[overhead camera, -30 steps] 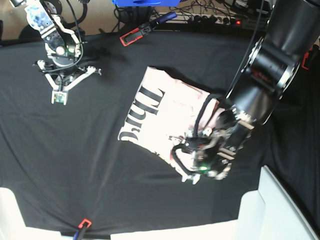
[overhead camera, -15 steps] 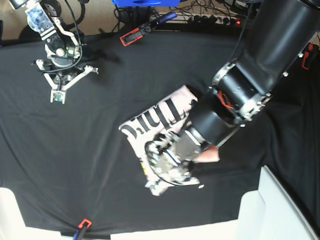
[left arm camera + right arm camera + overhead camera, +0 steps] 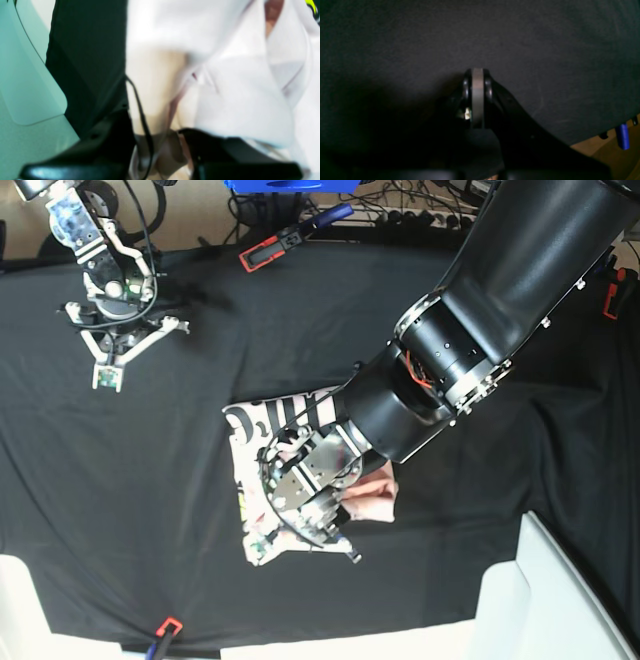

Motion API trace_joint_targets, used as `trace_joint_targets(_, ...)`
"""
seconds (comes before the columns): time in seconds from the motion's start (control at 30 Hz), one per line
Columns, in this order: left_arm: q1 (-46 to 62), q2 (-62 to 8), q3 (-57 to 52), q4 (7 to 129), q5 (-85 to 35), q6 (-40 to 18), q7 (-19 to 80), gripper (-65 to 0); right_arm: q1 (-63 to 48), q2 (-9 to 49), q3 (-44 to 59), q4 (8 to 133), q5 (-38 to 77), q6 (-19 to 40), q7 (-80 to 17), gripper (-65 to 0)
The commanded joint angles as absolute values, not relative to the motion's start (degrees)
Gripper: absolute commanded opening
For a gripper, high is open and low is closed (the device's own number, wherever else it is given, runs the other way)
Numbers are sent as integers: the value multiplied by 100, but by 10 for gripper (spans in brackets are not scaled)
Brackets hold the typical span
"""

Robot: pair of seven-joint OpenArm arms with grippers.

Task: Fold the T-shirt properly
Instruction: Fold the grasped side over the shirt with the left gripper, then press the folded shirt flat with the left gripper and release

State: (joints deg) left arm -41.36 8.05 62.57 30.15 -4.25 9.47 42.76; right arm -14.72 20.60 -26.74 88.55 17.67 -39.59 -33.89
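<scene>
Pinching a fold of the T-shirt (image 3: 262, 442) mid-worktop, the left hand (image 3: 300, 525) risks bunching it if the cloth slips (right hand (image 3: 477, 96) sits clenched, empty, far corner).

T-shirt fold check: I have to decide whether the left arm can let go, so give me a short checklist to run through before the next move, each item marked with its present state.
1. Left gripper has hold of the T-shirt: ok, pink cloth is bunched between its jaws in the left wrist view.
2. Right gripper shut and empty: ok.
3. Right gripper clear of the shirt: ok, it is parked over the black table cloth at the far corner.
4. Shirt folded into a compact bundle: ok, though creased.
5. Edges lined up: cannot tell, the left arm covers much of the bundle.
6. Bundle fully on the cloth: ok.
</scene>
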Motion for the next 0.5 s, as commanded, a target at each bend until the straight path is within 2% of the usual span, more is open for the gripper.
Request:
trace_joint_targets(0.0,-4286,900,6237,3240,-330,1024,4180,-650,-1393,2132,-2651,8927,1675,-4000,-3275,-650)
trace_joint_targets(0.47,-3916,900,6246,3741,-382,1024,3987,-650,-1349,2158,-2651,8892,1675,-4000,-3275,-650)
